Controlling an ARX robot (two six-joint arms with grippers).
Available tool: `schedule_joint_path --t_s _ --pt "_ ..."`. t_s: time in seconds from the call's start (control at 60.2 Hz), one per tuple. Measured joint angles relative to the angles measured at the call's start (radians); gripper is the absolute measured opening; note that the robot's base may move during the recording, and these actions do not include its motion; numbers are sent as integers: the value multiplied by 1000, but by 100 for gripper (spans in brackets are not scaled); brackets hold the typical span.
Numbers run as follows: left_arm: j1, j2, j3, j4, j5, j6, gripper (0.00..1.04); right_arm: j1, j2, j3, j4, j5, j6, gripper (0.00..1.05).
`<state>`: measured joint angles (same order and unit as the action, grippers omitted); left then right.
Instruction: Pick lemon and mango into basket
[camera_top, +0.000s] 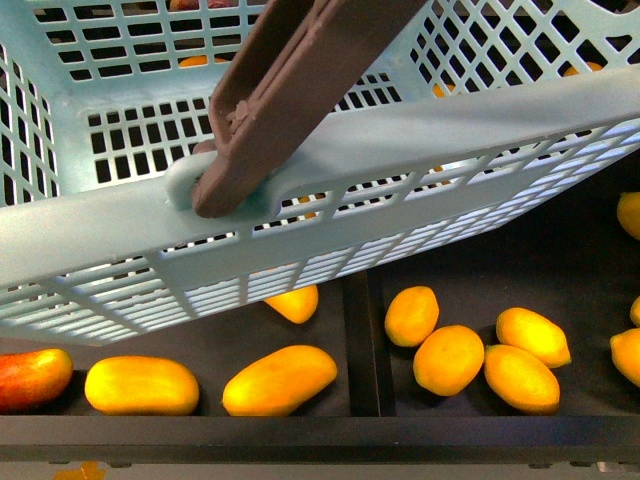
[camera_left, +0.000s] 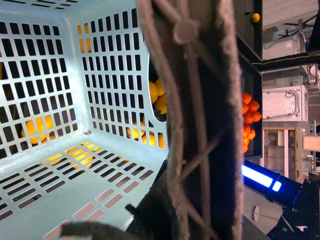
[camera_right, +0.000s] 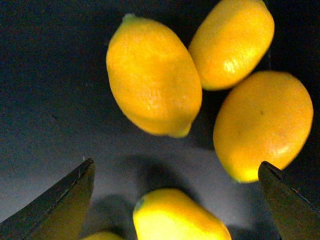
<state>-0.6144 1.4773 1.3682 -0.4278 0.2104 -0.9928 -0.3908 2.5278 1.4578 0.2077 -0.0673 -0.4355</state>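
Observation:
The teal basket (camera_top: 420, 140) hangs tilted and fills the upper front view, its brown handle (camera_top: 290, 90) raised. My left gripper (camera_left: 190, 210) is shut on that handle (camera_left: 200, 125), seen close up; the basket's inside (camera_left: 55, 165) holds no fruit. On the black shelf below, the red mango (camera_top: 30, 378) lies at the far left, cut by the frame edge. Several lemons (camera_top: 448, 359) lie in the right compartment. My right gripper (camera_right: 175, 167) stands open above them, one lemon (camera_right: 175, 217) between its fingertips (camera_right: 80, 185) and three more lemons beyond. Neither arm shows in the front view.
Two all-yellow mangoes (camera_top: 142, 385) lie beside the red one, with a third (camera_top: 295, 302) under the basket. A black divider (camera_top: 365, 340) separates the compartments. A raised lip (camera_top: 320, 432) runs along the shelf's front. Oranges (camera_left: 250, 112) show past the basket.

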Motion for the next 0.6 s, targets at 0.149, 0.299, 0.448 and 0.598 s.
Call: schedule_joint_path --t_s 0.149,0.299,0.448,0.598 --pt "0 0 0 0 0 0 6 24 63 122 -60 -6 -6 96" --pt "0 0 0 0 0 0 6 41 134 245 -115 1 -10 96" --pt "0 0 0 0 0 0 6 47 184 322 -147 10 -11 96" --pt "0 0 0 0 0 0 6 51 203 340 -164 15 -10 96"
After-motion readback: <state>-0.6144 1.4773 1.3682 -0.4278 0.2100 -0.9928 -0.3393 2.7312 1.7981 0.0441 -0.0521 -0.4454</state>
